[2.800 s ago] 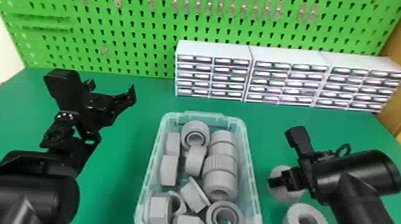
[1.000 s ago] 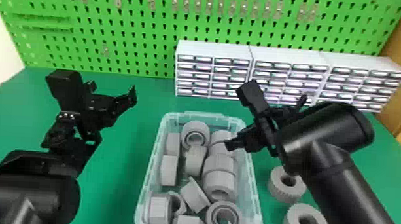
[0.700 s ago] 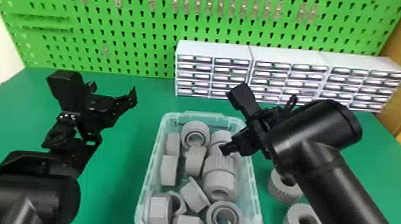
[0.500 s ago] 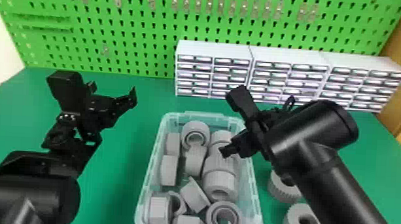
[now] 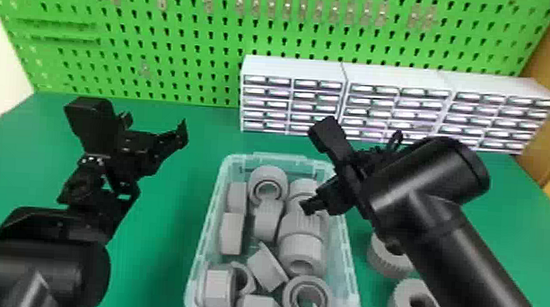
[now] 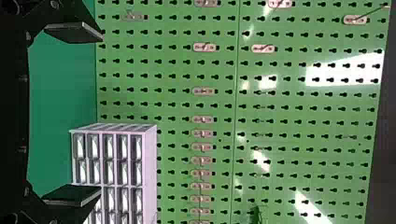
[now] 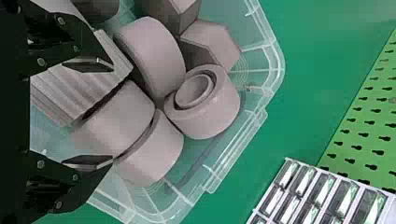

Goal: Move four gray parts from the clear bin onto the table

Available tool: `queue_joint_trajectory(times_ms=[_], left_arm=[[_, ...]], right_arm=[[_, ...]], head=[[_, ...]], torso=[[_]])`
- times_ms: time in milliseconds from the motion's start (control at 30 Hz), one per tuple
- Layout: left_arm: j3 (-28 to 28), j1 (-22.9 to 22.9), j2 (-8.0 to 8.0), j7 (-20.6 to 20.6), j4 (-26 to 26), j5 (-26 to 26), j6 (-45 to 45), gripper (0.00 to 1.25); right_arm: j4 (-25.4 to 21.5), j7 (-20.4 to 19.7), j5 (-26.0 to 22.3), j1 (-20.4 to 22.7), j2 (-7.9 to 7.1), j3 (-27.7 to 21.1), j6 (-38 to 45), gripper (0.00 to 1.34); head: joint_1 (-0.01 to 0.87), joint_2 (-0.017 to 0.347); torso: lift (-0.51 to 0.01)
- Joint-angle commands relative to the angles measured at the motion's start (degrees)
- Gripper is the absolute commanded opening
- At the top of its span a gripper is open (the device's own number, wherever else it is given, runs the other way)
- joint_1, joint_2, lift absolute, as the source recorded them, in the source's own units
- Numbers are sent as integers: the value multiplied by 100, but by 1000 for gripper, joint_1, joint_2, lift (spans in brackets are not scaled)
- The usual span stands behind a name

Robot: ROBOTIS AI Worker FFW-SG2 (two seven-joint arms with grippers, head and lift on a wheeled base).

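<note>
In the head view, my right gripper (image 5: 308, 206) is over the right side of the clear bin (image 5: 352, 298), above gray parts (image 5: 299, 252) stacked along that side. My right gripper (image 7: 89, 114) stands open in the right wrist view, with a smooth gray part (image 7: 119, 119) and a ribbed one (image 7: 79, 88) at its fingers; contact cannot be told. Two ribbed gray rings, a farther one (image 5: 387, 259) and a nearer one (image 5: 398, 303), are on the table right of the bin. My left gripper (image 5: 181, 134) is idle left of the bin, open in the left wrist view (image 6: 77, 114).
White drawer cabinets (image 5: 292, 68) stand at the back of the green table (image 5: 181, 213), before a green pegboard (image 5: 181, 47). The bin's raised walls surround the right gripper's working spot, and the right forearm passes over the rings.
My right gripper has moved left from the farther ring on the table to over the bin, shifting slightly farther left and nearer at the end. My left arm has stayed practically still.
</note>
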State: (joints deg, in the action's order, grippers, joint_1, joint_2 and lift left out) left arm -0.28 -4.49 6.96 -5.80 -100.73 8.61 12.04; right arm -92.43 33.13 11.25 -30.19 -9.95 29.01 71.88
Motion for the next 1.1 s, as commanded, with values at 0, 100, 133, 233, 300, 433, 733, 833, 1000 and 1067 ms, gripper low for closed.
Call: queue_joint_trajectory(times_ms=[0, 100, 133, 233, 300, 433, 733, 833, 1000, 1067], left_arm=[[-7, -17, -1, 0, 1, 0, 0, 1112], [-24, -34, -1, 0, 9, 0, 0, 1112], [-24, -34, -1, 0, 9, 0, 0, 1112], [-33, -34, 7, 0, 9, 0, 0, 1112], [-51, -34, -1, 0, 18, 0, 0, 1112], [-51, -34, -1, 0, 27, 0, 0, 1112], [-42, -26, 7, 0, 27, 9, 0, 1112], [-51, -34, 7, 0, 27, 18, 0, 1112], [-42, -26, 7, 0, 27, 18, 0, 1112], [-42, -26, 7, 0, 27, 18, 0, 1112]], right_arm=[[111, -8, 62, -31, 20, 0, -104, 785], [129, -8, 273, -39, 28, 43, -157, 785], [137, -17, 334, -48, 28, 61, -174, 785], [252, -78, 352, -101, 64, 96, -289, 785], [375, -96, 334, -163, 81, 131, -394, 785], [647, -193, 185, -286, 143, 254, -623, 785], [1341, -606, -237, -523, 283, 544, -1194, 785], [1544, -720, -316, -584, 318, 624, -1343, 785], [1790, -1001, -378, -672, 354, 755, -1502, 785], [1869, -1098, -404, -707, 362, 791, -1572, 785]], head=[[678, 34], [678, 34], [678, 34], [678, 34], [678, 34], [678, 34], [678, 34], [678, 34], [678, 34], [678, 34]], torso=[[-50], [-50], [-50], [-50], [-50], [-50], [-50], [-50], [-50], [-50]])
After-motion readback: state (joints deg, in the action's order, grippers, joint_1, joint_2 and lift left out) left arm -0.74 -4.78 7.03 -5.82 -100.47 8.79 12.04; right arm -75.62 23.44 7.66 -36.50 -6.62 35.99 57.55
